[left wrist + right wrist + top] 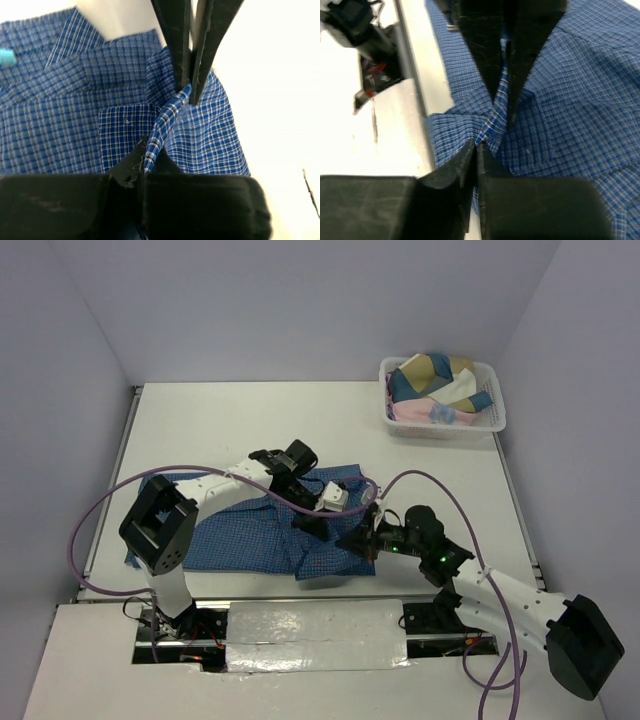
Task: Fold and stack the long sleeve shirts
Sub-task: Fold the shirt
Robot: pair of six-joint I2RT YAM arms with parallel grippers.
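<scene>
While its jaws stand pressed tight on a raised ridge of fabric, the left gripper (312, 522) pinches the blue checked shirt (240, 537) just beside the right gripper (358, 538), whose jaws clamp the same ridge. The shirt lies spread on the white table (250, 420), toward its near edge, between the two arms. A white basket (440, 429) of bundled cloth sits at the far right corner.
</scene>
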